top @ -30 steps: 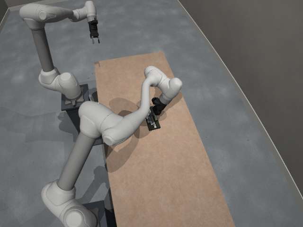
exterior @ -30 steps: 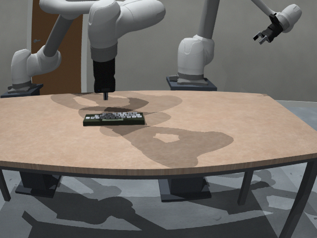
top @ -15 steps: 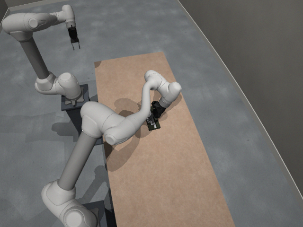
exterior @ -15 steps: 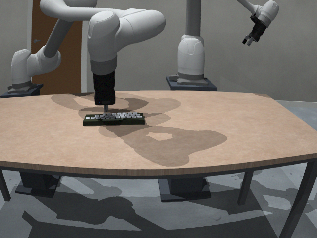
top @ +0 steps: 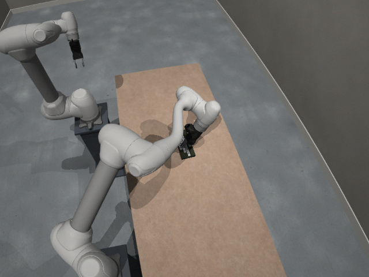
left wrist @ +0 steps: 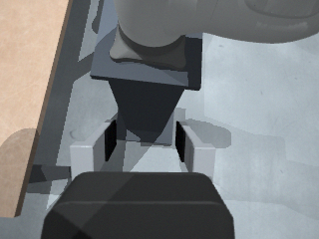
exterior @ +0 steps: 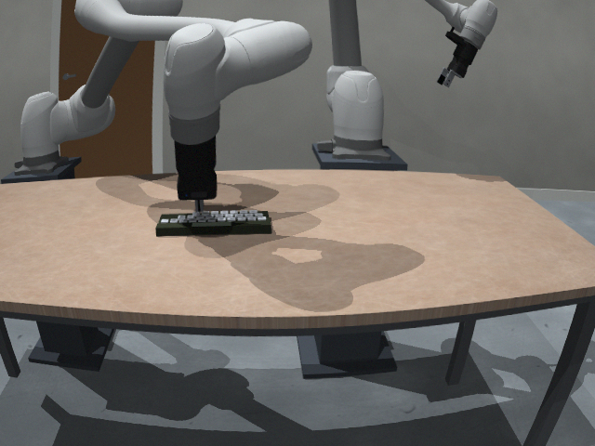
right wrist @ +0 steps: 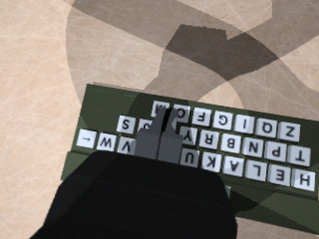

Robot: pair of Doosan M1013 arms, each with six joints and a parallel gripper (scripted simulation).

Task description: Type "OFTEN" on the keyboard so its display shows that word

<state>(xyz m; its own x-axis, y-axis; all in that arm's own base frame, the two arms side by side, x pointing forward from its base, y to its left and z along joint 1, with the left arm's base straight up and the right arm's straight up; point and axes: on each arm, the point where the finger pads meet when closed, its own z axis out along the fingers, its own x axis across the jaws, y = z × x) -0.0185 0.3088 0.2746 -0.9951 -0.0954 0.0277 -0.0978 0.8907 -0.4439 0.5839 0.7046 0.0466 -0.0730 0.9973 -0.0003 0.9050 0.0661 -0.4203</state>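
The dark green keyboard (top: pixel 191 151) (exterior: pixel 254 228) (right wrist: pixel 107 107) lies on the table, its light keys upside down in the right wrist view. My right gripper (exterior: pixel 199 209) (right wrist: pixel 166 120) is shut and empty. It points down over the keyboard, its tips at the far row beside the M key (right wrist: pixel 159 108) and the key right of it. I cannot tell whether they touch. Its body hides several keys and most of the display; no typed text is readable. My left gripper (top: pixel 79 66) (exterior: pixel 443 81) (left wrist: pixel 146 132) is open and empty, high beyond the table's edge.
The wooden table (top: pixel 208 208) (exterior: pixel 456 230) carries the keyboard. The right arm (top: pixel 149 152) reaches across the table above it. The left arm (top: pixel 26 38) stands on its own pedestal (top: pixel 104 114) (left wrist: pixel 150 72). Arm shadows fall around the keyboard.
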